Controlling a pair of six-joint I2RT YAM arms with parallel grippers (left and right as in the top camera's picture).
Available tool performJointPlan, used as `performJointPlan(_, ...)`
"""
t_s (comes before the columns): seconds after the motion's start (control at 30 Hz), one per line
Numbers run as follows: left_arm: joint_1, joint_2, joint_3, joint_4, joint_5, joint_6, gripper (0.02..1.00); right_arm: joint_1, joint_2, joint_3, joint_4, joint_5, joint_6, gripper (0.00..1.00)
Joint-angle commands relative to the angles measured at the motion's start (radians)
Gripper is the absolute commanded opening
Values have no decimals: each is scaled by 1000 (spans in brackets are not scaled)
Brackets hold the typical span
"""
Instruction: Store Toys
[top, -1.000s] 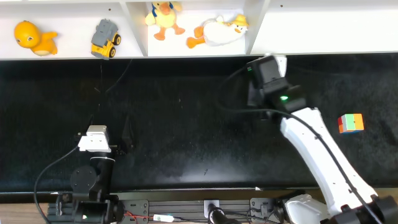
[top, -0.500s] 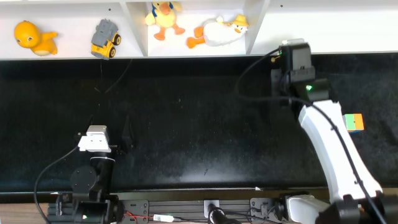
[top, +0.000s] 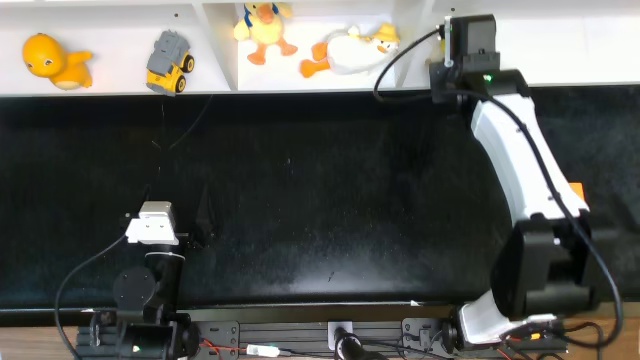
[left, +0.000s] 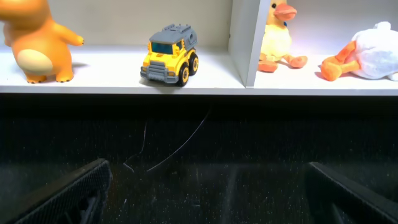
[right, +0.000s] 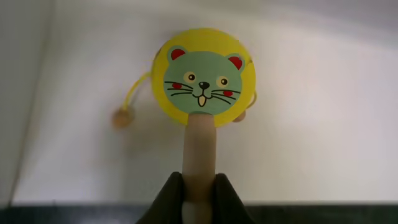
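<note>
right arm has swung from the middle of the black tabletop (top: 320, 200) up to the shelf (top: 560, 60). its right gripper (top: 470, 30) was in front of the shelf edge a second ago and is now inside the shelf's right compartment. the arm now covers most of the colour cube (top: 575, 190), leaving an orange corner visible on the tabletop well in front of the shelf. left arm and shelved toys unchanged.

right gripper (right: 199, 186) is clamped tight on the wooden handle (right: 199, 149) of a rattle drum (right: 203, 78). drum is over the white floor of the shelf's right compartment; cannot tell if it touches. markings: drum face is yellow with a painted green cat face, red ears, whiskers. a bead (right: 121, 117) hangs on a yellow string beside the drum.

left gripper (left: 208, 186) is spread wide, holding nothing, well above the tabletop in front of the shelf.

shelf's left compartment: orange figure (top: 55, 58), yellow truck (top: 170, 60). shelf's middle compartment: yellow plush duck (top: 265, 28), white plush duck (top: 350, 48).
</note>
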Motion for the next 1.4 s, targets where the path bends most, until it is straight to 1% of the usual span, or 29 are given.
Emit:
performJointPlan(0.03,-5,-12,-3,-2,-5,22,998,3,52,61,45,-42,37,45)
performJointPlan(0.17,-5,-12,-3,-2,-5,22,998,3,85,62,69,-66,63,64)
performJointPlan(0.23,-5,-12,-3,-2,-5,22,998,4,97,62,69,-68,74,97)
performJointPlan(0.4,-5,-12,-3,-2,-5,22,998,3,104,62,76,-87,88,231)
performJointPlan(0.47,-5,-12,-3,-2,-5,22,998,3,101,62,72,-87,89,340)
performJointPlan(0.53,-5,-12,-3,-2,-5,22,998,3,87,61,60,-87,88,503)
performJointPlan(0.63,-5,-12,-3,-2,-5,22,998,3,53,61,46,-87,88,682)
performJointPlan(0.73,-5,-12,-3,-2,-5,22,998,-3,5,55,12,-86,87,798)
performJointPlan(0.8,-5,-12,-3,-2,-5,22,998,-14,-36,30,-17,-83,87,853)
performJointPlan(0.97,-5,-12,-3,-2,-5,22,998,-50,-187,-129,-76,-84,88,930)
performJointPlan(1.0,-5,-12,-3,-2,-5,22,998,-57,-226,-173,-81,-84,88,980)
performJointPlan(1.03,-5,-12,-3,-2,-5,22,998,-63,-269,-218,-86,-84,88,996)
performJointPlan(1.1,-5,-12,-3,-2,-5,22,996,-76,-370,-311,-96,-72,87,996)
performJointPlan(1.2,-5,-12,-3,-2,-5,22,998,-81,-503,-413,-141,-79,87,996)
performJointPlan(1.4,-5,-12,-3,-2,-5,22,998,-80,-667,-504,-239,-79,87,996)
